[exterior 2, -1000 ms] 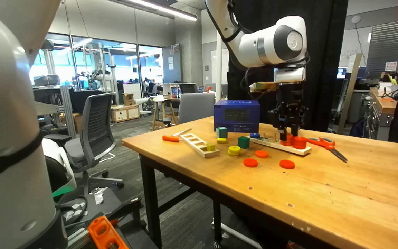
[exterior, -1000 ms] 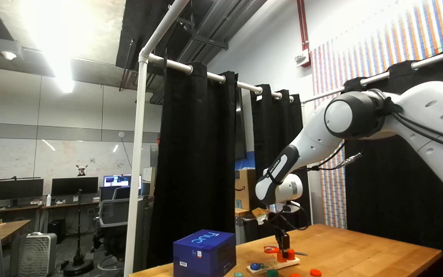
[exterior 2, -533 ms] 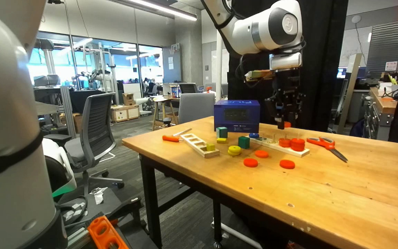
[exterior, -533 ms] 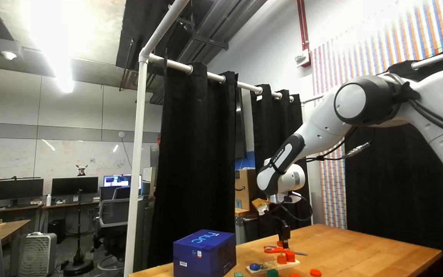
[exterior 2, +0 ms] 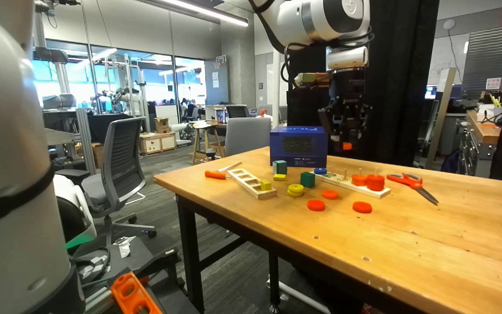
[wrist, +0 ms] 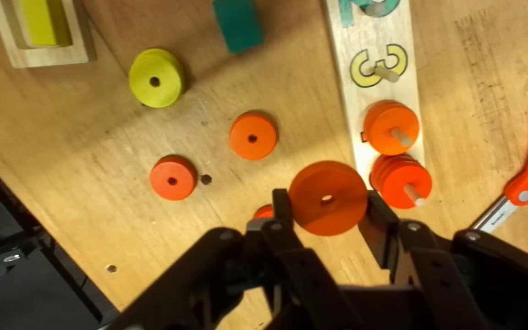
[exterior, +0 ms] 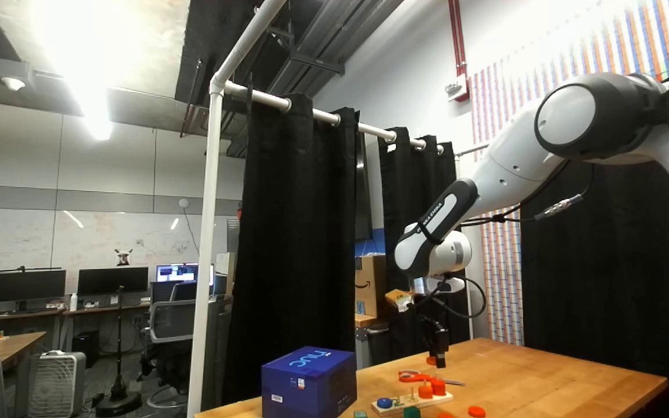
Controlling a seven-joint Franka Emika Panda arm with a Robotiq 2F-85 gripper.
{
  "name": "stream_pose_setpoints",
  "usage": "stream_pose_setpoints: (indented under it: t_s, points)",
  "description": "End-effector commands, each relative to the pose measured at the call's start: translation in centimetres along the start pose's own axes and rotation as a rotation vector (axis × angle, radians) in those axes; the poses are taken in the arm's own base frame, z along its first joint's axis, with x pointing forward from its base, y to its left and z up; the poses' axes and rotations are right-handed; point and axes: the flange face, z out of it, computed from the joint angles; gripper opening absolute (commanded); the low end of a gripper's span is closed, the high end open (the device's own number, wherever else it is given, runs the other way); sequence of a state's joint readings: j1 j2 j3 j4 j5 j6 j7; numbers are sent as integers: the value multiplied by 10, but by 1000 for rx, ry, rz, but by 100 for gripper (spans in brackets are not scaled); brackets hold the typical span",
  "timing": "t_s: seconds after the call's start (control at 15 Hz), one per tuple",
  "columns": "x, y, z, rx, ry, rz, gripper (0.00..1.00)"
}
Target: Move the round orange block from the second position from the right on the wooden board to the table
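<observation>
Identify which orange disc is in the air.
The orange disc clamped by the gripper; the others sit on the board or lie on the table.

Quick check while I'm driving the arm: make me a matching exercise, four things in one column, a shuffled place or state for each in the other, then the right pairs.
Things:
1. End effector
2. Scissors
3. Blue disc
4. Taller yellow block

Places or states:
A. in a compartment of the slotted tray
B. on the table, beside the wooden board
C. holding a round orange block
D. on the wooden board, at its end nearest the blue box

Pairs: 1-C; 2-B; 3-D; 4-A.
</observation>
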State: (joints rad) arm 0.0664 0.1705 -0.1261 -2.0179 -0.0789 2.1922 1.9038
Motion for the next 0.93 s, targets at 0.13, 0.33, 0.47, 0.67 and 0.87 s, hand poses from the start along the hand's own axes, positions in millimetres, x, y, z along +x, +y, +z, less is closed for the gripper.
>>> stream_pose_setpoints:
  t_s: [0.13,0.33,0.47,0.67,0.87]
  points:
    - [19,58,10,-40,-23,-14,19]
    - [27,75,32,-61,-38,-7,18]
    - [33,83,48,-59,-52,0,19]
    - [43,91,69,-58,-68,10,19]
    - [56,99,84,-61,-82,28,19]
